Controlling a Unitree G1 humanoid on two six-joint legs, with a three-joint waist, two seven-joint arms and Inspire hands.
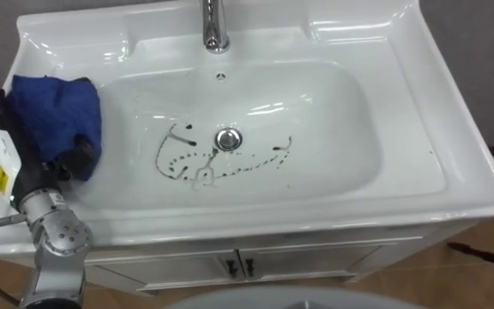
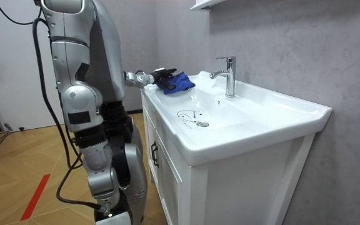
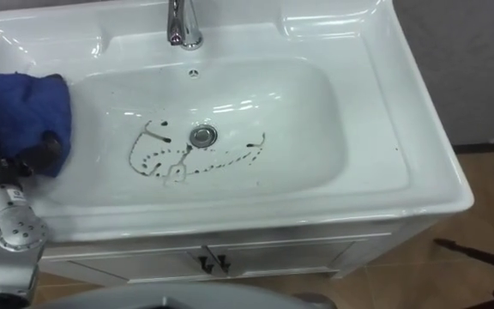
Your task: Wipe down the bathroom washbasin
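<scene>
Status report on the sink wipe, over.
Left hand open on crumpled blue cloth, at left rim of white ceramic basin. Dark dotted marks round metal drain, unwiped. Nothing between cloth and marks.

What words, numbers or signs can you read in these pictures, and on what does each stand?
No text can be read.
The label by the left robot hand, which rests open on the blue cloth: print too small to read.
The dark marks in the basin: dotted scribbles, not letters.
</scene>
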